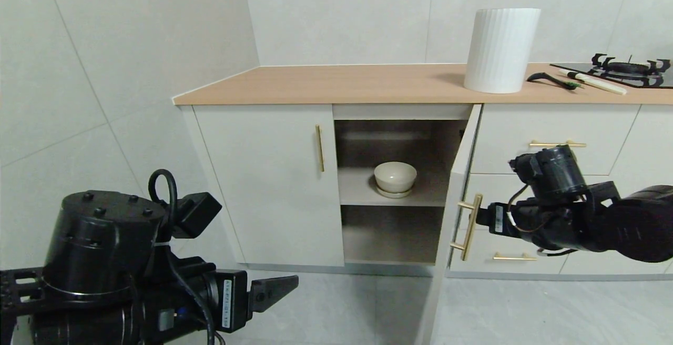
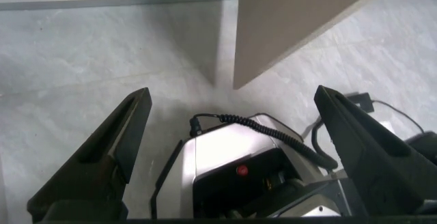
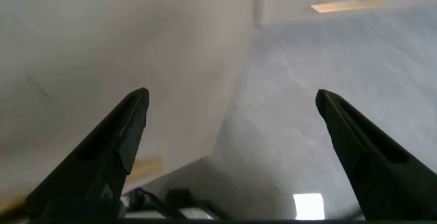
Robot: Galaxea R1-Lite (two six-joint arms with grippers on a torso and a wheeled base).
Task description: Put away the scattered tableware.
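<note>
Right pincer (image 3: 231, 95) gapes wide near the cabinet door handle (image 1: 469, 227).

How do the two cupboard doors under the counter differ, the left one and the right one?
The left door is shut; the right door is swung wide open, baring a bowl on the shelf. The left door shows its full face; the right door is seen nearly edge-on. Both are pale with upright gold bar handles.

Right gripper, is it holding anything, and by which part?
Nothing. The right gripper is open and empty, close by the gold door handle of the open cabinet.
</note>
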